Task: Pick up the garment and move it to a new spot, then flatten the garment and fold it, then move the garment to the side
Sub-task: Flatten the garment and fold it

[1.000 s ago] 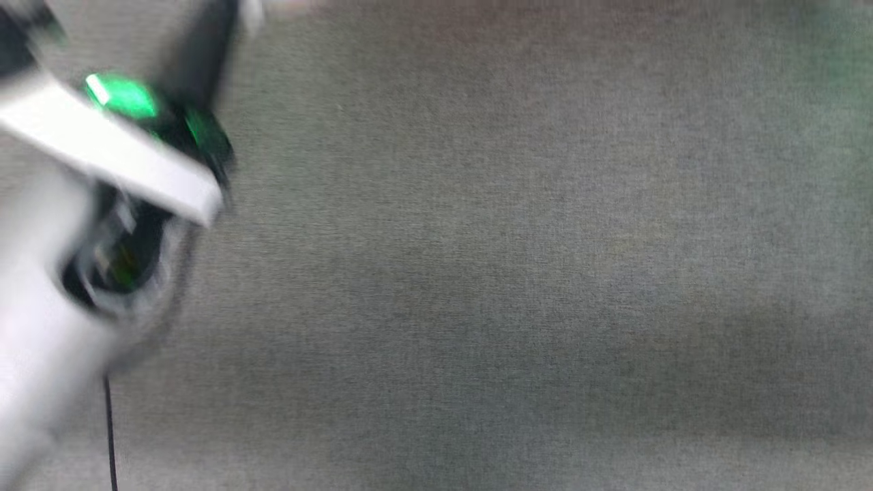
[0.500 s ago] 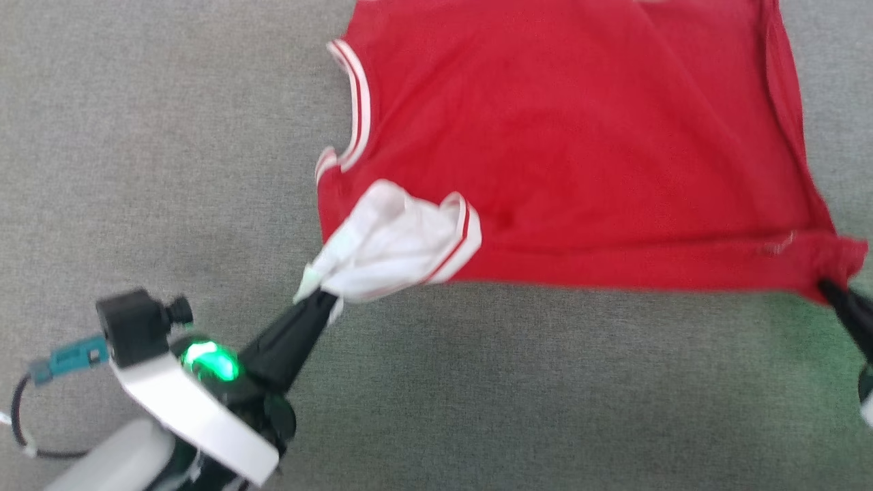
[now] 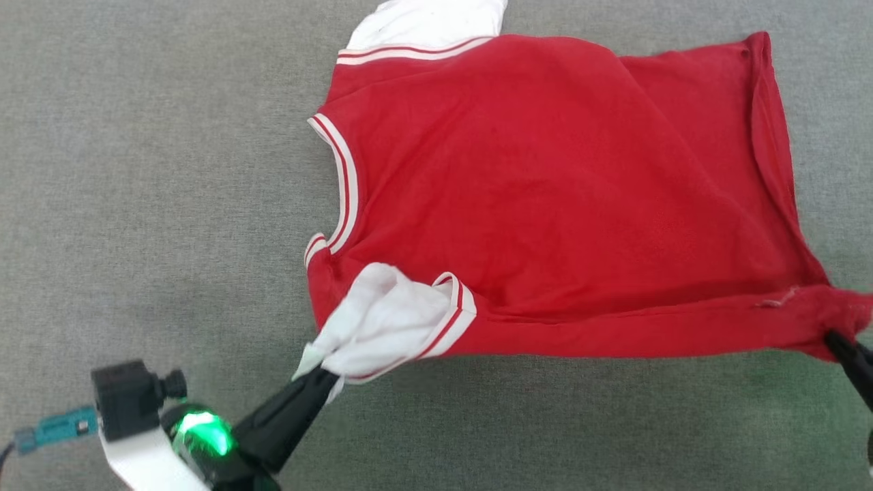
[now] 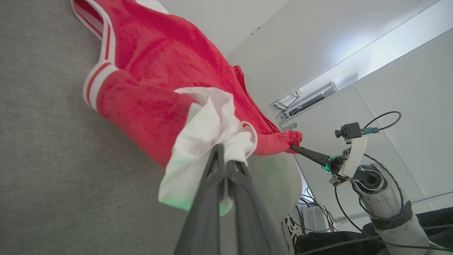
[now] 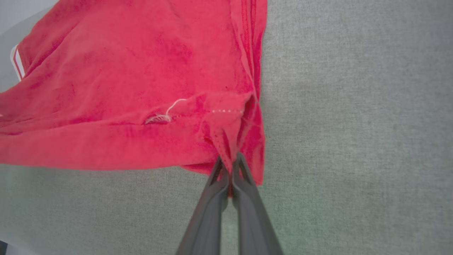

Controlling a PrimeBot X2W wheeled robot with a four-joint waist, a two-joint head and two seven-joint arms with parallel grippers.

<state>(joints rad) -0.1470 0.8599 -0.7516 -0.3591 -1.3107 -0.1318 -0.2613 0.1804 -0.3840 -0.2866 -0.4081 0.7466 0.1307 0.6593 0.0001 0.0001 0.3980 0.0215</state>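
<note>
Our left gripper [image 3: 324, 374] is clamped on the garment [image 3: 545, 204] by its white sleeve [image 3: 382, 320], our right gripper [image 3: 829, 336] on its red corner.

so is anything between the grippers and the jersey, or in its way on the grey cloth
Nothing visible. The left gripper is shut on the white sleeve of the garment, the right gripper on its red hem corner. No other object shows on the grey surface around it.

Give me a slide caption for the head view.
Red jersey spread on grey surface, left gripper shut on its white sleeve, right gripper shut on its hem corner.
</note>
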